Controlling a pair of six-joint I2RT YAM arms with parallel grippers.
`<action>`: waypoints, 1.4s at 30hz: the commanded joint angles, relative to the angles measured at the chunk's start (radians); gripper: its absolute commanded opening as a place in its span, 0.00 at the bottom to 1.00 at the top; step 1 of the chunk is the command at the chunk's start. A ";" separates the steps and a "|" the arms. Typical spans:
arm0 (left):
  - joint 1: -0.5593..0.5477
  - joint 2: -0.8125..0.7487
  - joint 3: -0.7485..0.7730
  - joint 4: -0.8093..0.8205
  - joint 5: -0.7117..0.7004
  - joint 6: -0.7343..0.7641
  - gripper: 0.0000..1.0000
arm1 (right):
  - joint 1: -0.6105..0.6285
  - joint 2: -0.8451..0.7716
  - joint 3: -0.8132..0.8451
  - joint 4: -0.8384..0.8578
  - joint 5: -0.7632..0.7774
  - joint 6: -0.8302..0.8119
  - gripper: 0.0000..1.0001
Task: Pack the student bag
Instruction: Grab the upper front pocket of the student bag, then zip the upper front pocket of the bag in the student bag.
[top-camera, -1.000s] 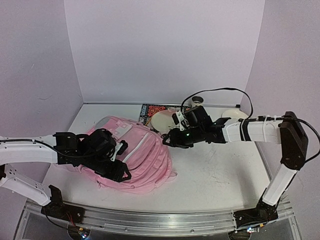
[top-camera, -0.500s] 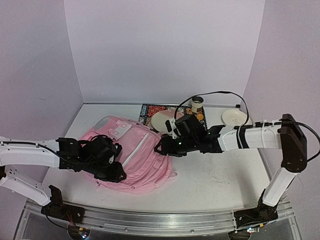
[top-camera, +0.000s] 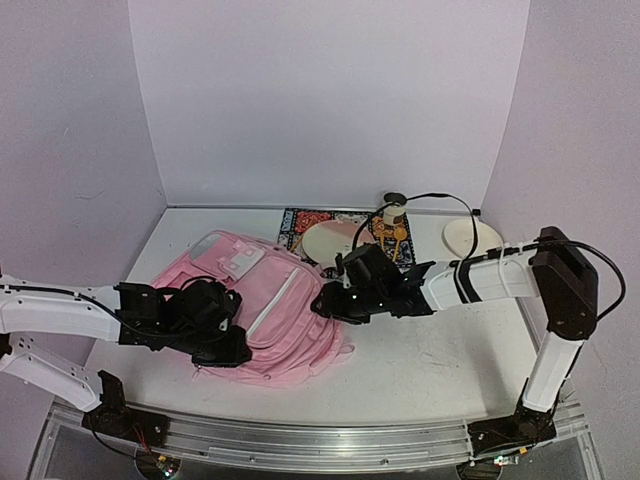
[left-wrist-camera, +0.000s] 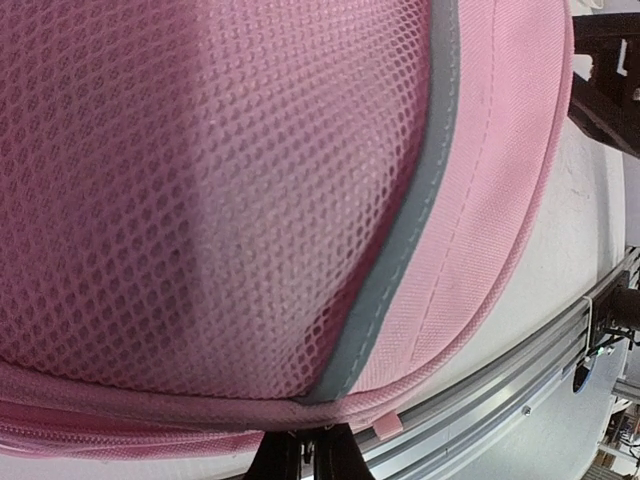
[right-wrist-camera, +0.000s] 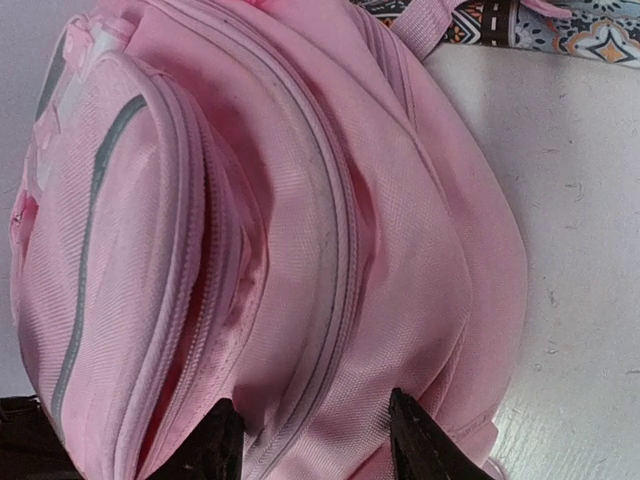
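Lying left of centre on the white table (top-camera: 430, 360), the large soft pink fabric backpack (top-camera: 275, 310) wants a firm hold. The right gripper (right-wrist-camera: 315, 440), fingers spread astride its right side, should close squarely. The left gripper (left-wrist-camera: 305, 458) has its fingers closed on the zipped rim at the bag's near edge.

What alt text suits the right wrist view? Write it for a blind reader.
A pink student bag on a white table fills most of the frame. The right gripper, fingertips apart, sits at the bottom edge over the bag; a patterned mat peeks in at top right.
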 joint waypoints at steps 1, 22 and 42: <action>-0.031 -0.012 0.017 0.025 0.006 -0.032 0.00 | 0.037 0.062 0.039 0.036 -0.014 0.025 0.48; -0.247 0.221 0.264 0.087 -0.067 -0.056 0.00 | 0.177 0.099 0.052 0.161 0.089 0.048 0.23; -0.181 0.164 0.303 0.086 -0.115 0.005 0.30 | 0.180 -0.283 -0.296 0.192 0.180 -0.371 0.49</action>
